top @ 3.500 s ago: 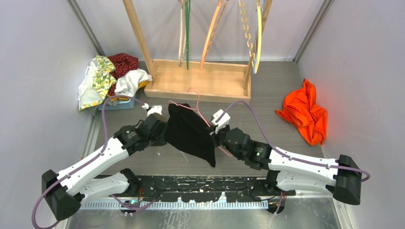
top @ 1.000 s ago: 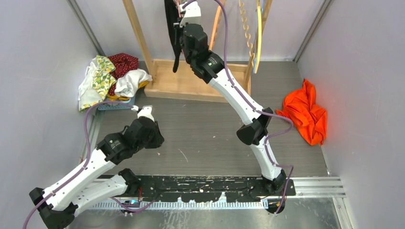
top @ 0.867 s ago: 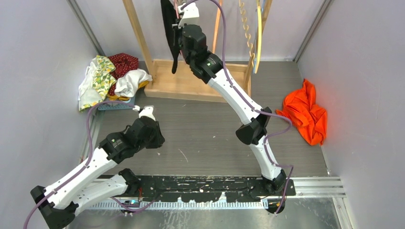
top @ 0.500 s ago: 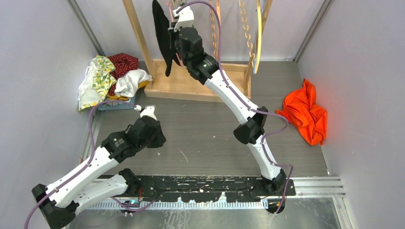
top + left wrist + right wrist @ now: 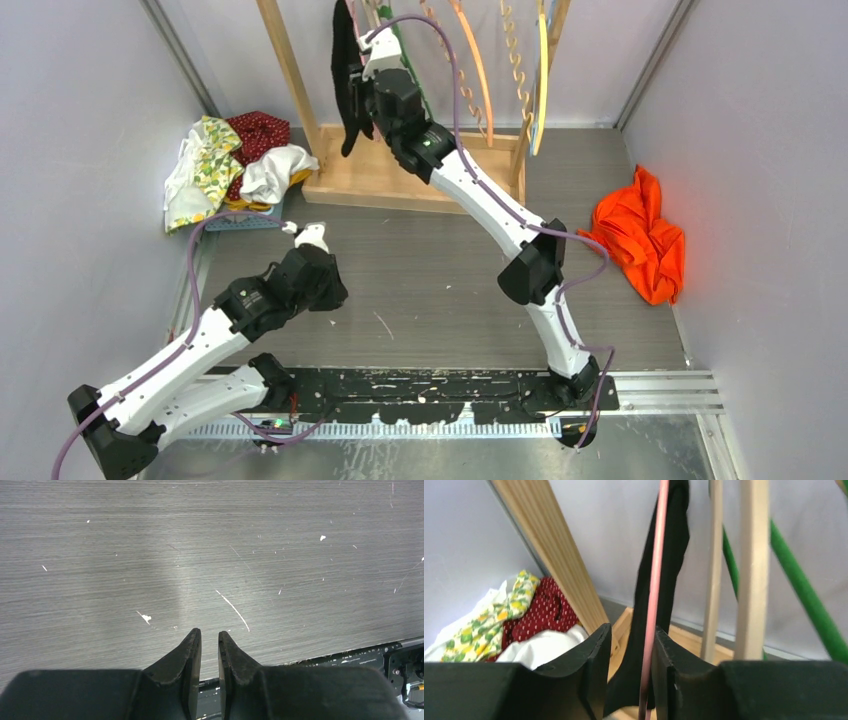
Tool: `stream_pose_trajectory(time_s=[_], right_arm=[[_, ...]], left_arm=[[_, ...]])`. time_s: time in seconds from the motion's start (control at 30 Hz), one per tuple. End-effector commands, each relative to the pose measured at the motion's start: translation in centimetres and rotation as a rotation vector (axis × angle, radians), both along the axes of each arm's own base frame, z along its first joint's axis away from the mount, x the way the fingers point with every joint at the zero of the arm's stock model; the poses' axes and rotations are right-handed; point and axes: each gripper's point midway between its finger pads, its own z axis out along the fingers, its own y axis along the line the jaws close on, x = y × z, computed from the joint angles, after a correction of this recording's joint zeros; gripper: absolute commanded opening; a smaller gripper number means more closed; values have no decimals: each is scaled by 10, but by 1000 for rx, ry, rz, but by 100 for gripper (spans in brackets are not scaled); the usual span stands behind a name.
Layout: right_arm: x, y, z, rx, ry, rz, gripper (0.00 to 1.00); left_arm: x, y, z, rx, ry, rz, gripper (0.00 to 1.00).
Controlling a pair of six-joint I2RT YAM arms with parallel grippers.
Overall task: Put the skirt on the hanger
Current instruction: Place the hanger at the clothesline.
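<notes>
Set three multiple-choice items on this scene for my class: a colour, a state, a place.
1. What colour is the hanger that the right gripper straddles? A) green B) yellow C) pink
2. How does the left gripper stand? A) clamped on the hanger B) empty, jaws slightly apart C) jaws wide apart
3. Where does the orange garment lie? A) on the table, right side B) on the hanger C) in the left gripper
Answers: 1 C, a pink rod runs between its jaws; 2 B, a narrow empty gap shows; 3 A, crumpled at the table's right.
</notes>
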Motion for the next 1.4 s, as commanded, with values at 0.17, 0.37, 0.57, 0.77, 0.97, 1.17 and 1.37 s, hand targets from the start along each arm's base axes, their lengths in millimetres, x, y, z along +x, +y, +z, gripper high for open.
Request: stream_pose_trajectory(time_s=[0.17, 0.37, 0.57, 0.77, 0.97, 1.17, 1.37], right_arm=[[-63, -21, 35, 25, 16, 157, 48], [-97, -45, 25, 20, 63, 194, 51], [-133, -80, 27, 48, 59, 202, 53], [-150, -110, 13, 16, 87, 166, 54], [-164, -131, -2, 4, 110, 145, 53], [-176, -148, -22, -5, 143, 136, 52], [-184, -160, -37, -20, 169, 132, 51]], left_arm=[[8, -3, 4, -17, -30, 17, 20], [20, -5, 10, 1, -57, 29, 22], [76, -8, 35, 54, -171, 89, 29], [142, -13, 81, 121, -331, 116, 40], [188, -38, 111, 77, -441, 80, 42], [222, -42, 114, 180, -529, 69, 43], [245, -18, 116, 266, -624, 136, 42]])
